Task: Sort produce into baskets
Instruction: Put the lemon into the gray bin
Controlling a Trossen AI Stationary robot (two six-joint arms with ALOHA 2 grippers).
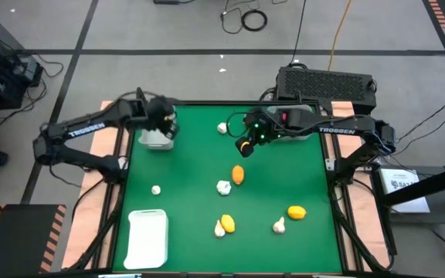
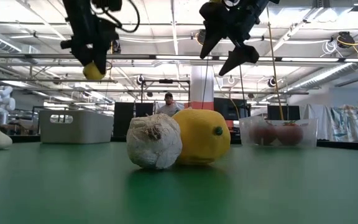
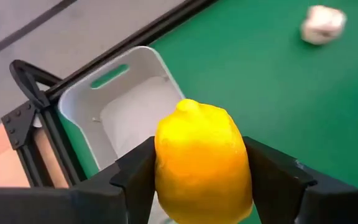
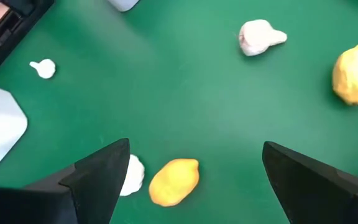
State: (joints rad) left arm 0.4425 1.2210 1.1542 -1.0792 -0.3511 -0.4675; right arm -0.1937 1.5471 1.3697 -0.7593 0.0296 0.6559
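Left gripper [image 3: 201, 177], clamped on a lemon [image 3: 202, 162], hangs over the grey-white bin [image 1: 157, 137] at far left: drop-off step, next needs release into it; right gripper [image 1: 246, 144] waits wide, empty, mid-far.

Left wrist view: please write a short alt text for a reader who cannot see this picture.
The left pincer holds a yellow lemon between its dark fingers, above a grey-white basket at the edge of the green table. One whitish garlic bulb lies farther off.
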